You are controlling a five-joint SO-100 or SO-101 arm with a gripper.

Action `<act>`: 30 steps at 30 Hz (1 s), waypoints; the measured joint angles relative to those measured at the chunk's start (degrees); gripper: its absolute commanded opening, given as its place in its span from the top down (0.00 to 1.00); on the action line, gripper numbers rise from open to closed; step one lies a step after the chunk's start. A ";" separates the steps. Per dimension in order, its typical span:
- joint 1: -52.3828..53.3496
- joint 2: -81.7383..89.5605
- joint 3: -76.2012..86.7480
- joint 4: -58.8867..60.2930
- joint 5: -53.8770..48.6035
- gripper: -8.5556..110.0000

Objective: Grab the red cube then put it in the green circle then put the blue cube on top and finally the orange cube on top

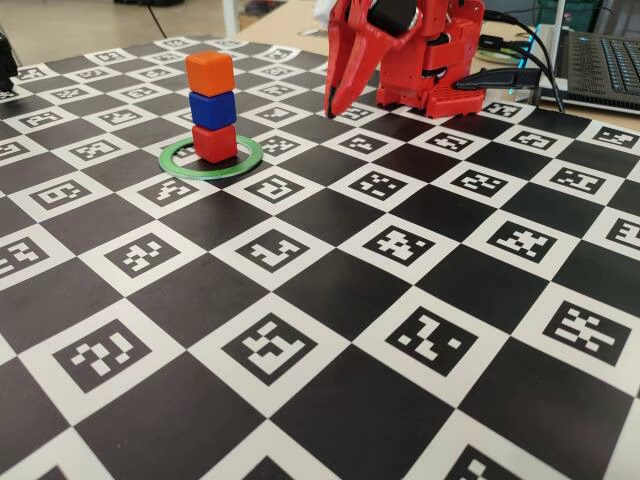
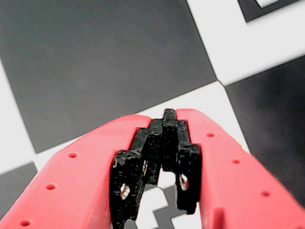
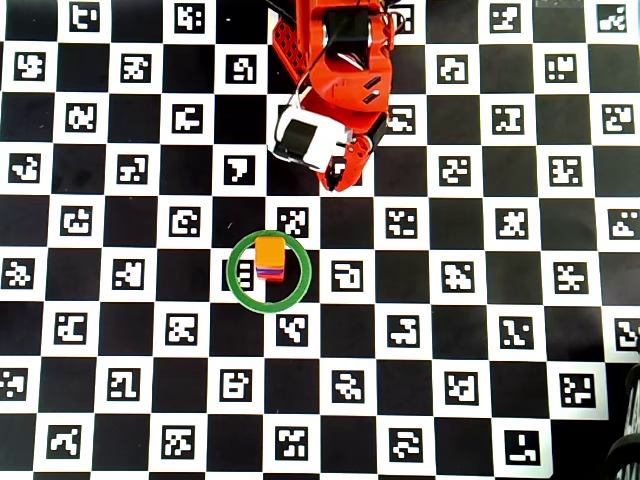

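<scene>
A stack of three cubes stands inside the green circle (image 1: 178, 166) in the fixed view: the red cube (image 1: 215, 143) at the bottom, the blue cube (image 1: 212, 109) on it, the orange cube (image 1: 210, 73) on top. From overhead only the orange cube (image 3: 269, 252) shows, with thin edges of the others, inside the green circle (image 3: 237, 285). My red gripper (image 1: 329, 110) hangs tip down near the arm's base, well right of the stack, shut and empty. It also shows overhead (image 3: 332, 186). In the wrist view the gripper (image 2: 170, 114) has its black pads (image 2: 127, 174) together over the board.
The checkerboard mat (image 1: 330, 290) with printed markers covers the table. The arm's red base (image 1: 440, 70) stands at the back. A laptop (image 1: 600, 60) and cables lie at the back right. A dark object (image 3: 628, 455) sits at the overhead view's bottom right corner.
</scene>
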 measured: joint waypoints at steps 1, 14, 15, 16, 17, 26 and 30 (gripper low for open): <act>0.00 0.79 0.88 0.53 -0.62 0.98; 0.00 9.58 3.87 9.76 -8.44 0.98; 0.09 9.67 3.87 10.99 -9.32 0.98; 0.18 9.67 3.87 11.43 -10.37 0.98; 0.35 9.67 3.87 12.22 -11.43 0.98; 1.14 9.67 3.87 12.48 -18.54 0.97; 1.14 9.67 3.87 12.48 -18.72 0.97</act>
